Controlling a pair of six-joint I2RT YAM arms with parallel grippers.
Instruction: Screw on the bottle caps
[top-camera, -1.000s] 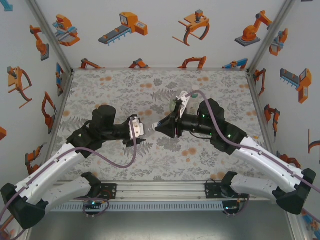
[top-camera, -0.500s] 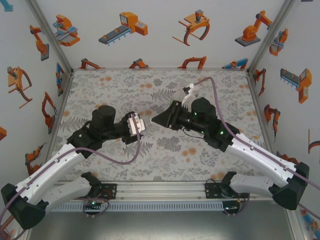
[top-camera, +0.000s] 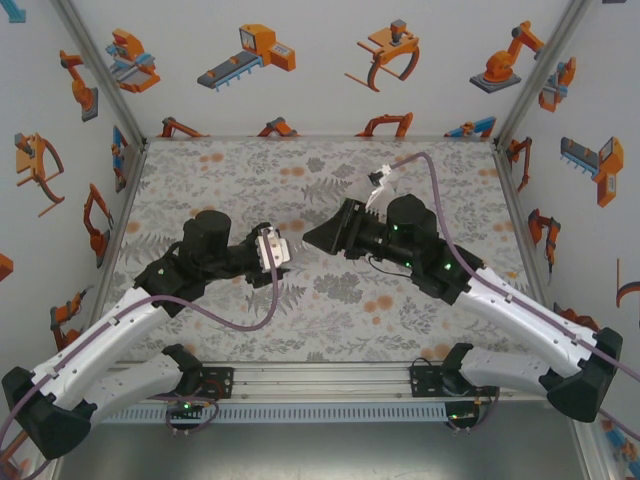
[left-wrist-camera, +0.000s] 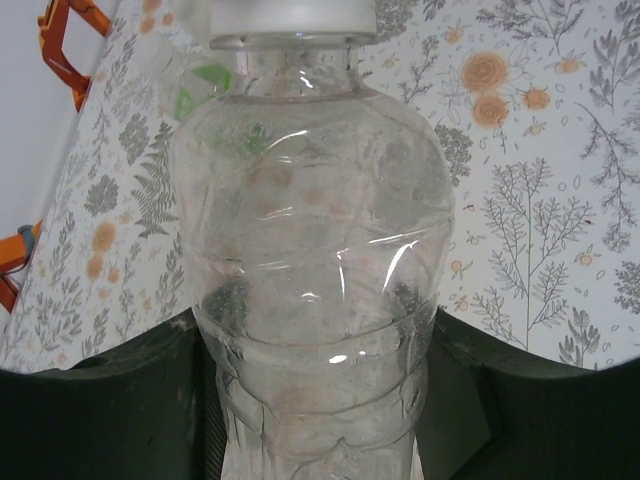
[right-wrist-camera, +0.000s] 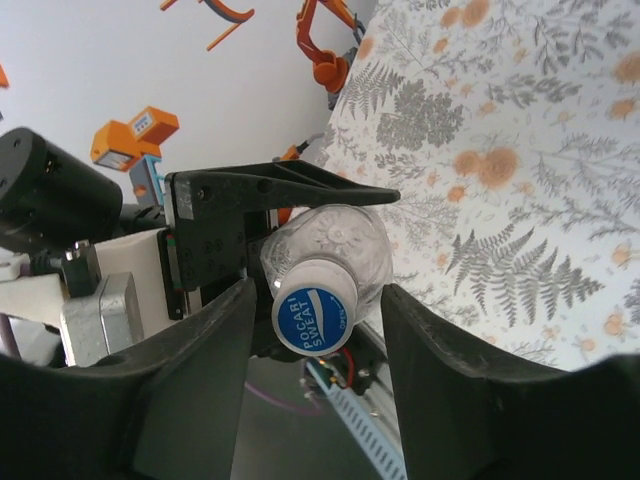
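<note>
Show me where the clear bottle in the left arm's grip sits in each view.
Top external: bottle at centre, faint, at the tip of the left end effector.
Left wrist: bottle fills the middle, its cap at the top edge.
Right wrist: bottle at lower centre, seen cap-first.
Shared landmark: the floral table behind it.
</note>
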